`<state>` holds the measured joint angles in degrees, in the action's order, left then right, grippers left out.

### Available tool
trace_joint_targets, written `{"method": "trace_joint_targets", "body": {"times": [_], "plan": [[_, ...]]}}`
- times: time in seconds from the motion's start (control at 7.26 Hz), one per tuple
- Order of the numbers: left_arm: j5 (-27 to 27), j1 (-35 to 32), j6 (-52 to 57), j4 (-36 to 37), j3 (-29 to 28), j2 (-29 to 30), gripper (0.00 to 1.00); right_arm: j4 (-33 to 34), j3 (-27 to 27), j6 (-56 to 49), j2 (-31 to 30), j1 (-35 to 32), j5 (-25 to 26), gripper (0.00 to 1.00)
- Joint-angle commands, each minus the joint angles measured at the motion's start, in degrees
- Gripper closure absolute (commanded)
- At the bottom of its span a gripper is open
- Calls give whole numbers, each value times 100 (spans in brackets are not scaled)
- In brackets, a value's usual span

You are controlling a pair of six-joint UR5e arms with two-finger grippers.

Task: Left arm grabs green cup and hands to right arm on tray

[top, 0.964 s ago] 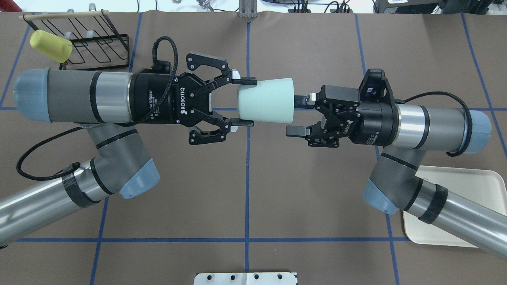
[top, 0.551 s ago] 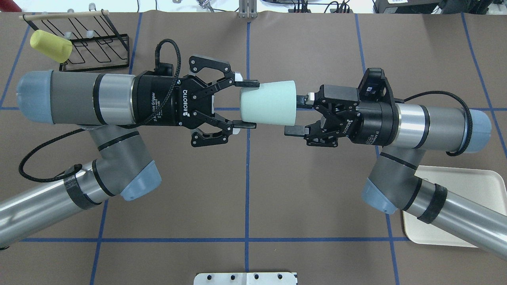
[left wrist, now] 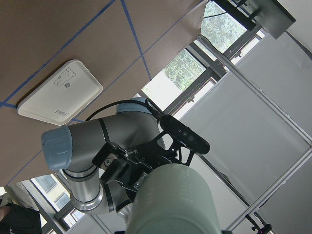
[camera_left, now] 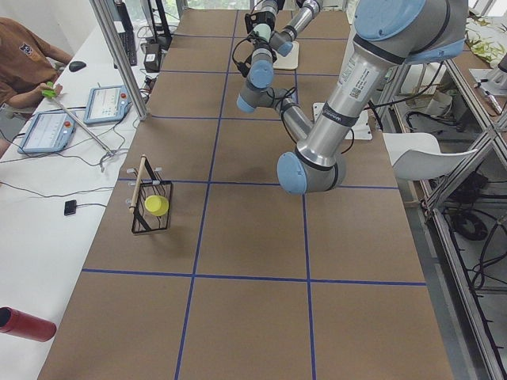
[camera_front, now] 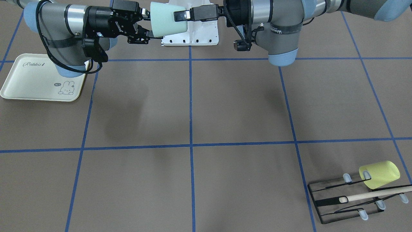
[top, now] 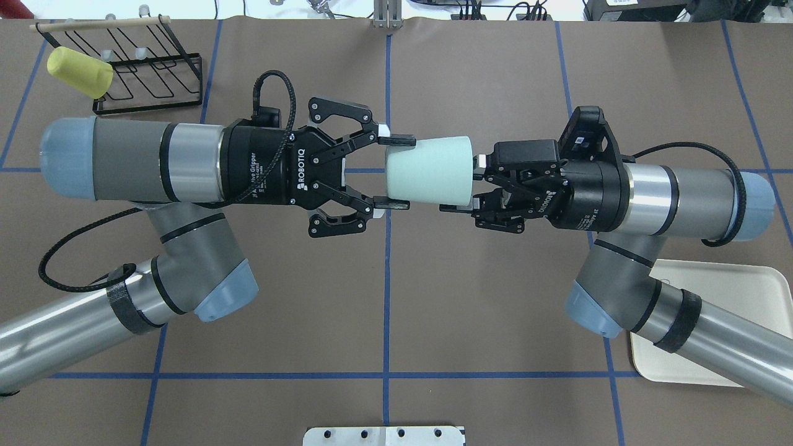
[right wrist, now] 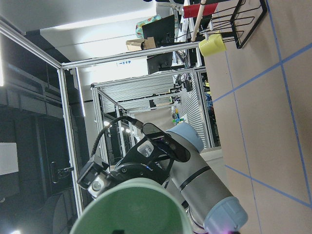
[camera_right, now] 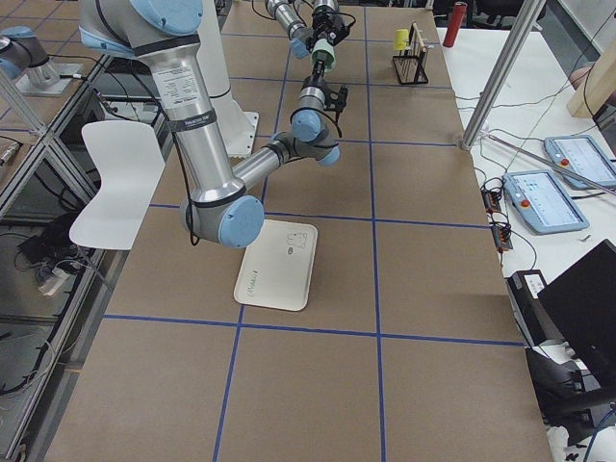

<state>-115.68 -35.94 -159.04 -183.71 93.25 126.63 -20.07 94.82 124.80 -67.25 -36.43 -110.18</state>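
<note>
Left gripper (top: 396,171) clamps the pale mint-green plastic tumbler (top: 427,170); right gripper (top: 465,185), spread, straddles its rim. It should pinch firmly before left lets go.

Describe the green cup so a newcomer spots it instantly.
Over the middle of the table the left gripper and right gripper meet tip to tip. The green cup hangs sideways between them, narrow base in the left gripper. It is pale mint; the yellow-green cup sits apart on the wire rack at the far left corner.
</note>
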Motion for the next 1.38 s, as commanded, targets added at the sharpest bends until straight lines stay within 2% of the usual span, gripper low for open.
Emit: {"method": "trace_joint_targets", "body": {"times": [0.0, 0.14, 0.28, 0.41, 0.55, 1.24], "plan": [[1, 78, 4, -7, 9, -7, 100, -14, 19, 0, -8, 4, -3, 62], [1, 87, -4, -7, 18, -16, 100, -14, 19, 0, -8, 4, -12, 74], [1, 96, -4, -7, 26, -16, 100, -23, 28, 0, -25, 4, -21, 91], [1, 113, 13, -7, 26, -7, 33, -23, 46, -9, -43, 4, -29, 100], [-7, 105, 22, -7, 53, -16, 0, -32, 54, -9, -60, -5, -29, 100], [-217, -167, 75, -16, 228, -243, 0, -224, 107, 87, -191, -75, -21, 100]]}}
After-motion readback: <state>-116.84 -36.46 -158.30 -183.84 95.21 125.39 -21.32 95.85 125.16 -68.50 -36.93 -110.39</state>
